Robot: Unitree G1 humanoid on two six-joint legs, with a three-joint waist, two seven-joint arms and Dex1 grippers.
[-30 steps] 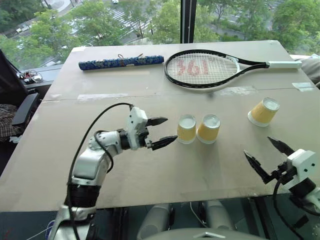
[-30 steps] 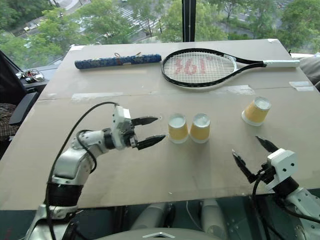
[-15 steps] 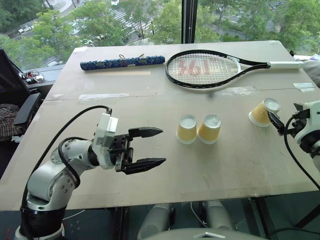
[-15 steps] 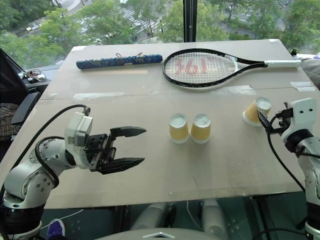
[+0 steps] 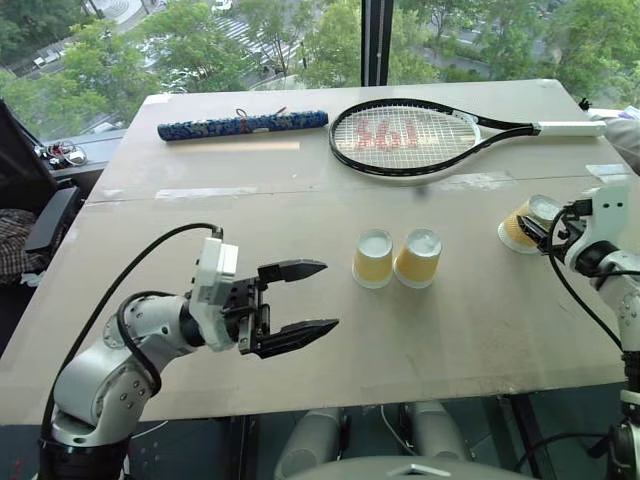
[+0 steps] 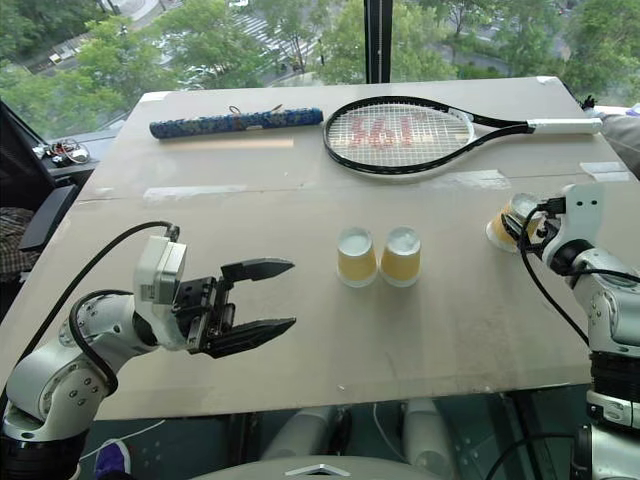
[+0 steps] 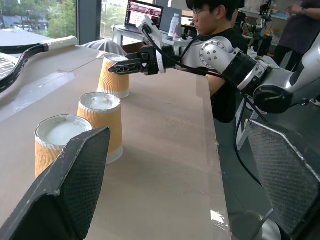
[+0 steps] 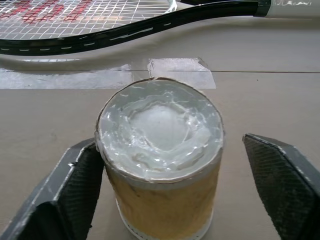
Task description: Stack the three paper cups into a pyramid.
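while my right gripper (image 8: 165, 195) straddles the upturned yellow-orange paper cup (image 8: 161, 165) with fingers apart, one touching, i see two like cups (image 5: 396, 257) mid tan table (image 5: 300, 170); left gripper (image 5: 300, 297) open.

Tennis racket (image 5: 405, 137) and blue patterned roll (image 5: 243, 124) lie apart — far table (image 5: 300, 190) edge

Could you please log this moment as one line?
two paper cups: side by side | third cup: between right gripper fingers, unclamped | left gripper: open, empty
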